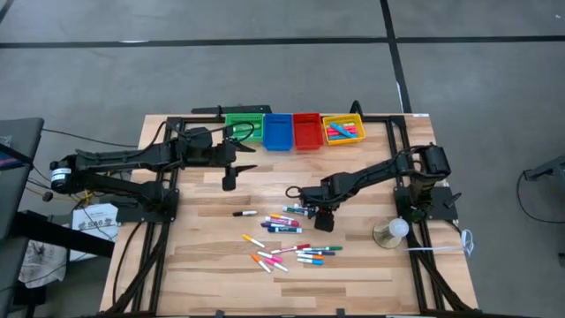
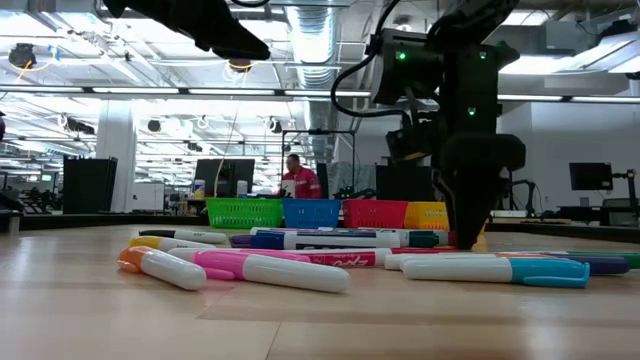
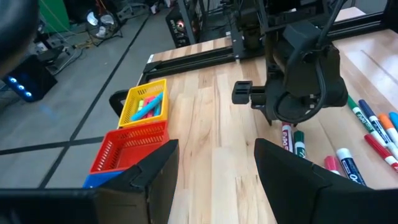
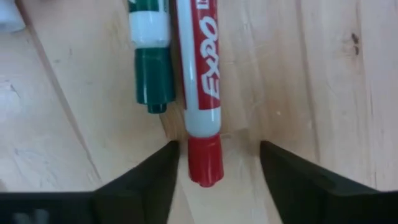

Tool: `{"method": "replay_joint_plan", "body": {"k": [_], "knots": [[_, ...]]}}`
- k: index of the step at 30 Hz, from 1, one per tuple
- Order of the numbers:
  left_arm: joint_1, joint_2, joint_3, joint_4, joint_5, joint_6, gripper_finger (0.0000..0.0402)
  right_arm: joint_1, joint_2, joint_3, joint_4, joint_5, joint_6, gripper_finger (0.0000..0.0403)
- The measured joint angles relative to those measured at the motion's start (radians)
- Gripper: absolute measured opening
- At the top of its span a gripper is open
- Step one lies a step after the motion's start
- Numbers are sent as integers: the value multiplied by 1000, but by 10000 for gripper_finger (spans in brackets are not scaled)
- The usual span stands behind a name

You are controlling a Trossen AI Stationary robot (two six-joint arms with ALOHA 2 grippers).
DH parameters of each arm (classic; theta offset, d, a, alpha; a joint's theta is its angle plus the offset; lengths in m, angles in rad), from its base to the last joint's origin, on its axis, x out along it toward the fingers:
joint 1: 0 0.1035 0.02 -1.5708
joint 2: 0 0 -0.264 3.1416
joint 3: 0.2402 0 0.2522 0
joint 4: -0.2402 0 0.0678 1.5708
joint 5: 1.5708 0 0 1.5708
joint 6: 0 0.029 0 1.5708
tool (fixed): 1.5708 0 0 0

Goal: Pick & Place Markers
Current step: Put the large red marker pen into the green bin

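**Red marker framed by parted right fingers**

Wood-slat tabletop, viewed from above: right gripper lowered near the middle, at the upper right fringe of the loose markers; spread running from there toward the front edge. Lone black marker lying apart on the left of the spread.

Right wrist view only: red marker lying flat on the wood, capped end between the two dark fingers, a gap on each side, neither finger touching. Green marker just beside it, parallel, outside the fingers.

Left gripper hanging above bare wood in front of the bins, toward the back left; fingers spread wide, nothing between them, shown plainly in its own wrist view. Same view looking across at the right arm's wrist standing over the markers.

Along the back edge, side by side: green bin, blue bin, red bin, yellow bin. Yellow bin holding several pink, blue and orange markers.

Low view only: pink marker nearest the lens; right arm's dark bulk covering part of the yellow bin; person in a red top far back in the room.

Pale round object near the right edge, beside the right arm's base.
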Motion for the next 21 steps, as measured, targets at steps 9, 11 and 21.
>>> {"method": "replay_joint_plan", "body": {"k": [9,11,21], "knots": [[0,0,0,0,0,0,209,-23,2,31,-193,-109,31,27],[0,0,0,0,0,0,209,-33,1,51,-257,-108,46,29],[0,2,0,0,0,-2,209,-72,1,140,-366,-113,36,31]]}}
